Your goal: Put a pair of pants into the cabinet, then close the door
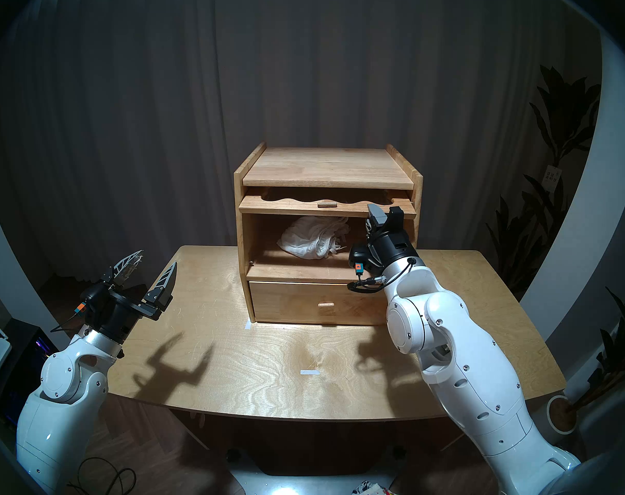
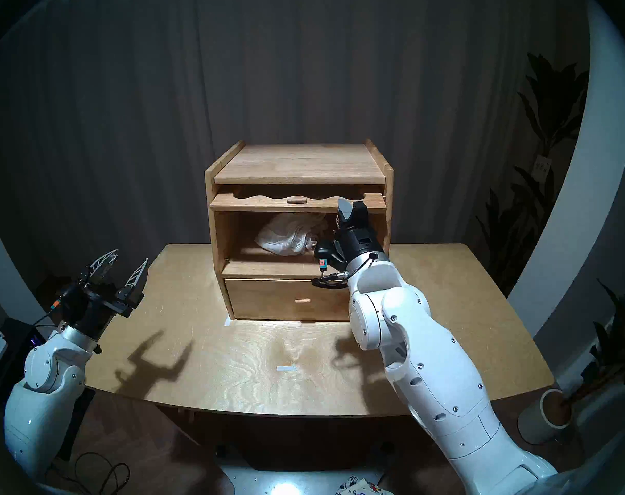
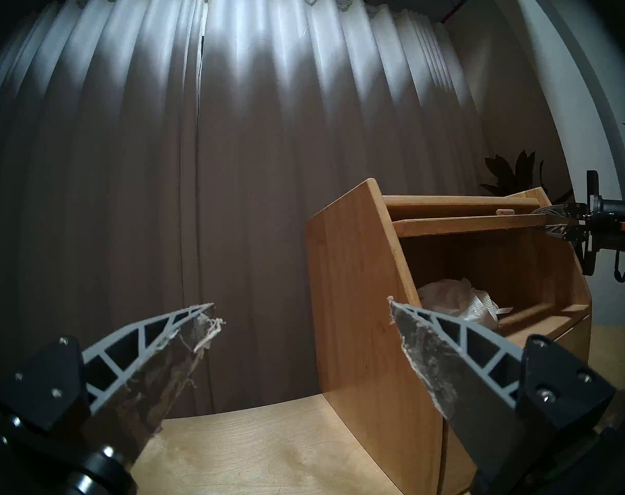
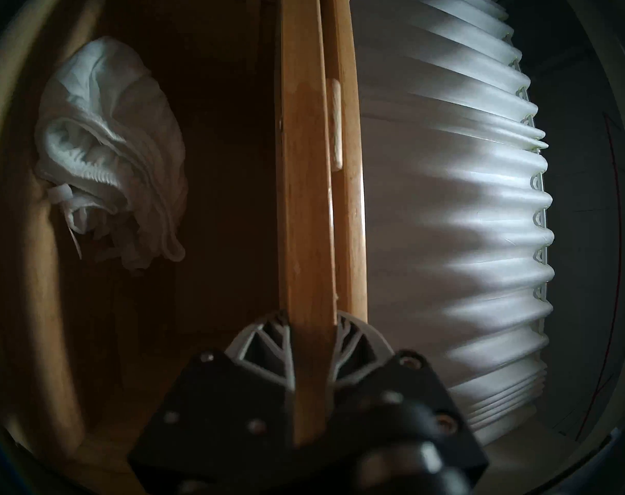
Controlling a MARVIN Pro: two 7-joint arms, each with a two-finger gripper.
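Inside cabinet [image 1: 245, 233]: pants [image 1: 312, 241] crumpled, waistband facing right.

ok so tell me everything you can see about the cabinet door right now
The light-brown wooden door panel with a wavy-edged window cutout lies nearly flat, raised and partly slid in under the boxy wooden cabinet's top, its front edge sticking out, a small wooden knob on it. The right gripper has its jaws shut on that edge near the right end. The compartment below stands open.

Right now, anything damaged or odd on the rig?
Yes: the left gripper, open beside the cabinet, has worn finger pads; their lining is peeling, with frayed threads at the tips. The pants lie crumpled inside.
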